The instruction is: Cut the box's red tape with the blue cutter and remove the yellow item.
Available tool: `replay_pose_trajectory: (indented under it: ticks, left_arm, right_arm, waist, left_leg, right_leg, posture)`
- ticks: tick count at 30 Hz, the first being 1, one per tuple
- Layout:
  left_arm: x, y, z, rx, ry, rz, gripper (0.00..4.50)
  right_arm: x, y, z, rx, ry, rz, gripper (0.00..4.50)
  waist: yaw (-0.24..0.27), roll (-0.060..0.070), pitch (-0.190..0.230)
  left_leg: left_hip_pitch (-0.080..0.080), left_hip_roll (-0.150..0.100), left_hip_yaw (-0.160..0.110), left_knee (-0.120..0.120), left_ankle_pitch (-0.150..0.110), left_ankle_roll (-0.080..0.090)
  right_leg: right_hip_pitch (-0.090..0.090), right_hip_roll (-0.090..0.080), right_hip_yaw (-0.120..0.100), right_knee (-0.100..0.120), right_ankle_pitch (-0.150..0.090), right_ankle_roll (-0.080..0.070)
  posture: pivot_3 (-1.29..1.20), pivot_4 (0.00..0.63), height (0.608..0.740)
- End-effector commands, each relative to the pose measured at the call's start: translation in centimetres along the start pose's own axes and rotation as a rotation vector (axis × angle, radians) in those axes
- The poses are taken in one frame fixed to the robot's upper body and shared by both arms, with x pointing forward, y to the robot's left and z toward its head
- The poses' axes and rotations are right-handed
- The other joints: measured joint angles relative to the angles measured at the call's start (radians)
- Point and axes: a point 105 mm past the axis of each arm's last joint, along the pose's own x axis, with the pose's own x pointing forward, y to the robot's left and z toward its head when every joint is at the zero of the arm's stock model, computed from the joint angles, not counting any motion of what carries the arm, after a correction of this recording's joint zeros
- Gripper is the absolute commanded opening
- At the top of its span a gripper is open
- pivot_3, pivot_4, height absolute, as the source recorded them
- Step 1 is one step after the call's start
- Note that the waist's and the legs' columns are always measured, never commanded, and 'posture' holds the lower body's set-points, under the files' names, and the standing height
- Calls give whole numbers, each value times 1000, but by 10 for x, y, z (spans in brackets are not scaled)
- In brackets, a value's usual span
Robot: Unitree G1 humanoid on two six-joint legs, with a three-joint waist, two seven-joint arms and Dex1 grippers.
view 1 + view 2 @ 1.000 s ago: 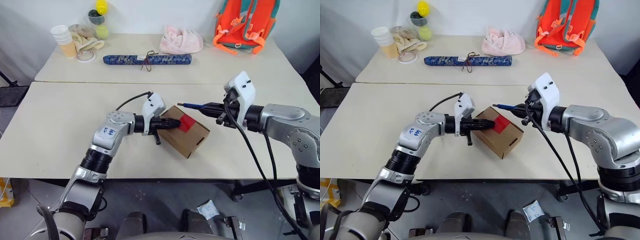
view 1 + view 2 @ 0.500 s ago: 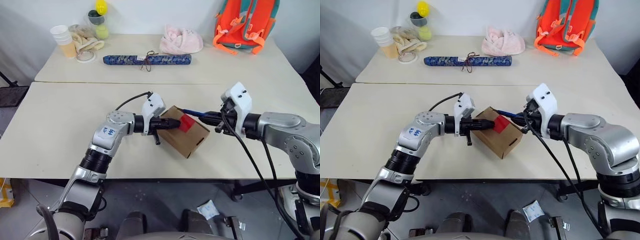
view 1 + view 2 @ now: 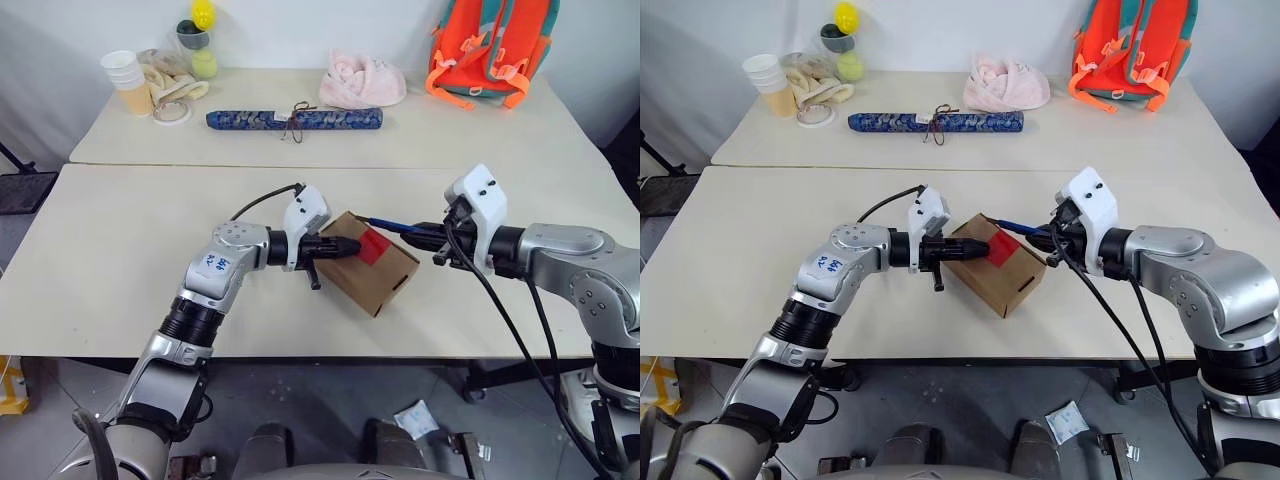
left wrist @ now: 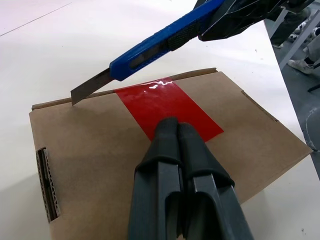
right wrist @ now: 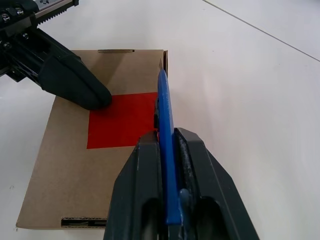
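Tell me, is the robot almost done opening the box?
Not yet. Done: the right hand holds the blue cutter, and the shut left hand presses on the box. Now: the blade sits at the box's edge. Left: the red tape looks uncut, and the yellow item waits inside.

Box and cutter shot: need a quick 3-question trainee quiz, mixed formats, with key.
1. True or false: the red tape on the box is already cut through.
2. Which claw holds the blue cutter: A) left claw, B) right claw, C) neither?
3. Fill in: the shut left claw presses its fingertips on the ____.

Key:
1. False; the tape looks whole, with the blade at the box's edge beside it.
2. B; the right claw is shut on the blue cutter.
3. Red tape, on the box's top.
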Motion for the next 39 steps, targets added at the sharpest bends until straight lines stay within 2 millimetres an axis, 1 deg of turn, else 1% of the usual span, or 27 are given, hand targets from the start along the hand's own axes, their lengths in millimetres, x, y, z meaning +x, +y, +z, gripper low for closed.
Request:
replay_pose_trajectory:
  ticks: [1,5,16,18,20,21,23,26,30,33,39]
  left_arm:
    - [-2,1,-8,0,35,11,0]
    - [-2,0,-8,-1,34,12,0]
    - [-3,1,-8,1,35,17,0]
    - [-4,1,-8,1,37,17,0]
    - [-4,2,-8,2,37,18,0]
    - [-4,2,-8,2,37,19,0]
    - [-4,2,-8,3,37,18,0]
    - [-4,2,-7,4,37,17,0]
    - [-4,2,-7,3,38,16,0]
    - [-4,1,-8,2,40,14,0]
    - [-4,1,-8,2,43,12,0]
  right_arm:
    - [-5,-7,2,-12,-2,-29,126]
    - [-7,-11,3,-12,-7,-35,126]
    - [-7,-7,4,-7,-14,-2,126]
    - [-7,-4,11,-7,-54,17,126]
    - [-9,-3,29,19,-138,31,126]
    - [-9,-3,35,27,-161,33,126]
    - [-10,-3,39,30,-172,35,126]
    - [-9,-5,36,24,-158,24,126]
    - [-7,-7,27,2,-114,-3,126]
    - [-4,-6,19,-13,-82,-10,126]
    - [-1,-1,13,-13,-66,10,126]
  waist:
    - [0,0,0]
    - [0,0,0]
    - [0,0,0]
    - [0,0,0]
    - [-2,0,0]
    - [-3,0,0]
    - [-2,1,0]
    - [-2,1,0]
    - [-2,1,0]
    - [-1,1,0]
    - [-1,1,0]
  left_leg:
    - [0,0,0,0,0,0]
    - [0,0,0,0,0,0]
    - [0,0,0,0,0,0]
    - [0,0,0,0,0,0]
    - [0,0,0,0,0,0]
    - [0,0,0,0,0,0]
    - [0,0,1,0,0,0]
    - [1,0,1,0,0,0]
    - [1,0,1,0,0,0]
    - [1,0,1,0,0,0]
    - [1,0,1,0,0,0]
  right_leg:
    - [0,0,0,0,0,0]
    - [0,0,0,0,0,0]
    - [0,0,0,0,0,0]
    - [0,0,0,0,0,0]
    - [0,0,0,0,0,0]
    - [0,0,0,0,0,0]
    - [0,0,1,1,0,0]
    - [0,0,1,1,0,0]
    - [0,0,1,1,0,0]
    - [0,0,1,1,0,0]
    - [0,0,1,1,0,0]
  posture:
    - [0,150,740]
    - [0,150,740]
    - [0,150,740]
    - [0,150,740]
    - [0,150,740]
    - [0,150,740]
    - [0,150,740]
    - [0,150,740]
    - [0,150,740]
    - [0,150,740]
    - [0,150,740]
